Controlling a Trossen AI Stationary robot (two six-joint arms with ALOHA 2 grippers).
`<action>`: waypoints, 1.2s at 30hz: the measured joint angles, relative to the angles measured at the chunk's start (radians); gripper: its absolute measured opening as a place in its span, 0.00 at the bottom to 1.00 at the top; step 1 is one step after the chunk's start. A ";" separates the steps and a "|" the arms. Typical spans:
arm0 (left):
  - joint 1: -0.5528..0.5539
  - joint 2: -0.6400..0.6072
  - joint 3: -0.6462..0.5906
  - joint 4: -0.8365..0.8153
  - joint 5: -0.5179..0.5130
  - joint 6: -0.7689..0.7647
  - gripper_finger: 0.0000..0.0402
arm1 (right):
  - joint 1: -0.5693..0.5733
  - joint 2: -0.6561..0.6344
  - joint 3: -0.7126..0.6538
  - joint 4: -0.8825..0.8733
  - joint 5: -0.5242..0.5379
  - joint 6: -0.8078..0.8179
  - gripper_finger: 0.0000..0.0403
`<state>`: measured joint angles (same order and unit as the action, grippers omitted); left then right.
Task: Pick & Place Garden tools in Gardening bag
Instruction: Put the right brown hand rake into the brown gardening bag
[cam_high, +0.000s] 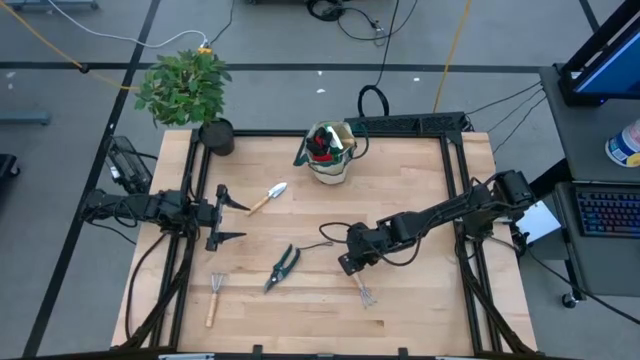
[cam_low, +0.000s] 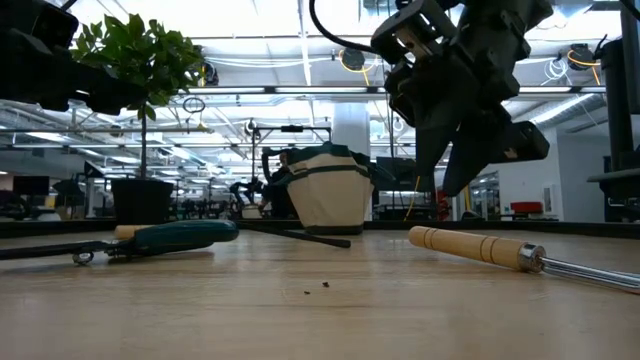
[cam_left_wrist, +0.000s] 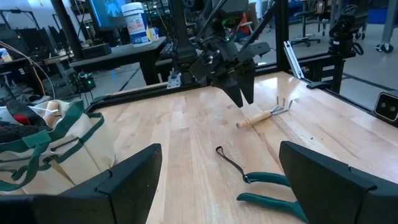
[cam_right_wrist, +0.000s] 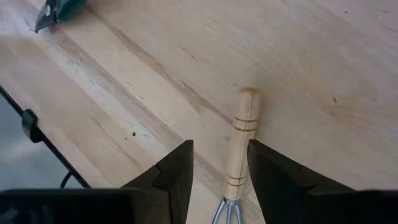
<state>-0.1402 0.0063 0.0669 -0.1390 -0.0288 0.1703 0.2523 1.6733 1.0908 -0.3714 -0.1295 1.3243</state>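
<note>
The beige gardening bag (cam_high: 330, 160) stands at the table's far middle, with red and green things showing in its top. On the wood lie a silver trowel (cam_high: 268, 196), dark green-handled shears (cam_high: 283, 267), a little rake (cam_high: 214, 297) at the near left, and a second wood-handled little rake (cam_high: 362, 290). My right gripper (cam_right_wrist: 221, 180) hangs open, slanting down, just above this second rake's handle (cam_right_wrist: 241, 143), one finger to each side and clear of it. My left gripper (cam_high: 228, 215) waits open at the table's left edge.
A leafy potted plant (cam_high: 185, 85) in a black pot (cam_high: 216, 137) stands at the far left corner. A thin black cord (cam_left_wrist: 230, 163) lies on the wood between the shears and my right gripper. Black frame rails (cam_high: 455, 180) border the table.
</note>
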 joint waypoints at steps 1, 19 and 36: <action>0.000 0.000 0.000 0.000 0.000 0.000 0.83 | 0.000 0.004 0.000 0.000 0.000 0.000 0.35; 0.000 0.000 0.000 0.000 0.000 0.003 0.83 | 0.017 0.139 0.002 0.103 -0.002 0.020 0.35; 0.000 0.074 0.000 0.000 0.000 0.001 0.83 | 0.013 0.162 -0.001 0.042 0.109 0.034 0.35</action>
<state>-0.1398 0.0799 0.0666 -0.1390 -0.0292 0.1715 0.2657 1.8351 1.0897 -0.3293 -0.0210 1.3582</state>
